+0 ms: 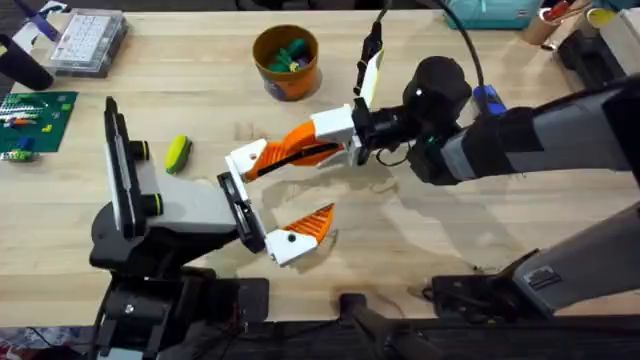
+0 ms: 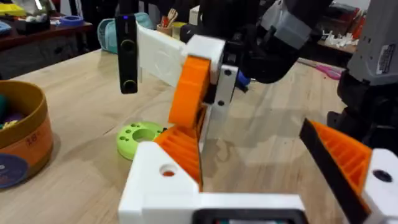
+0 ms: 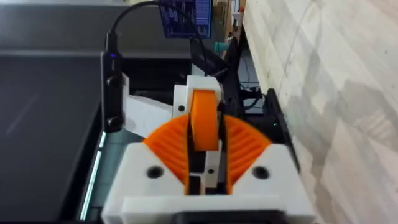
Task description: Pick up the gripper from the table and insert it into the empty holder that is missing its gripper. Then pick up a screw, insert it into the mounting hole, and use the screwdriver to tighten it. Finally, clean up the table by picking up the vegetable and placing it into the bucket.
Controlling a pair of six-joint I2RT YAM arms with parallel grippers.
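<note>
The gripper is clamped between the orange pads of the right pincer, which is closed on it above the surface. Its near end meets the holder on the left arm's jaw bar. The left pincer is spread wide and grips nothing, its other orange finger well apart. The vegetable lies on the surface beside the left arm. The bucket stands farther back.

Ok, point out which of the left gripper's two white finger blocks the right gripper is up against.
The far block, on the bucket side: the right gripper reaches it. The near block stands free.
</note>
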